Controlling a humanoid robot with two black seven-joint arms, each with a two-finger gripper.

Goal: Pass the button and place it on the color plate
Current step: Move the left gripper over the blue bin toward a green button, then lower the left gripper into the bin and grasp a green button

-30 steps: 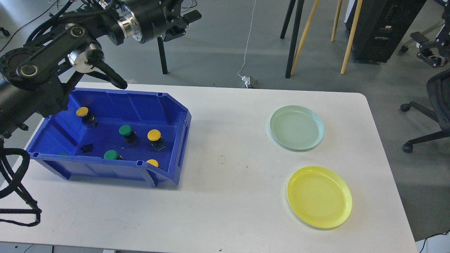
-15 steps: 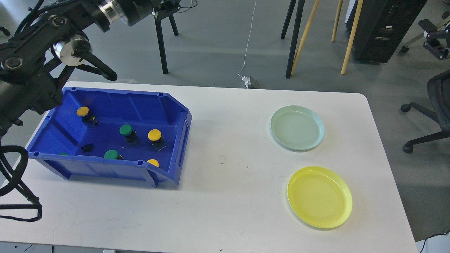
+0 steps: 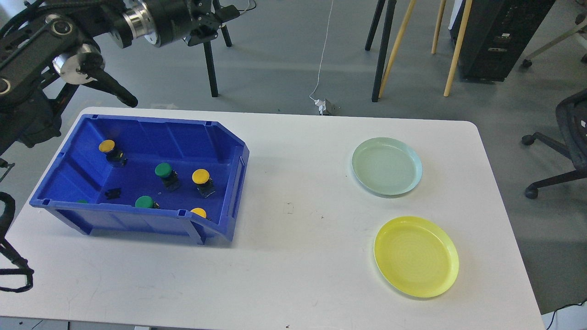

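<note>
Left pincer [image 3: 215, 20] above upright buttons [image 3: 201, 176]

The tabletop [image 3: 298, 275] before me is white. On it sits a bright blue bin [image 3: 137, 220] holding yellow-capped buttons [image 3: 201, 175] and green-capped buttons [image 3: 163, 169], each on a dark base. To the right lie a pale mint-green plate [image 3: 386, 167] and a lemon-yellow plate [image 3: 416, 256]. My left arm [image 3: 55, 41] is black with silver rings.
</note>
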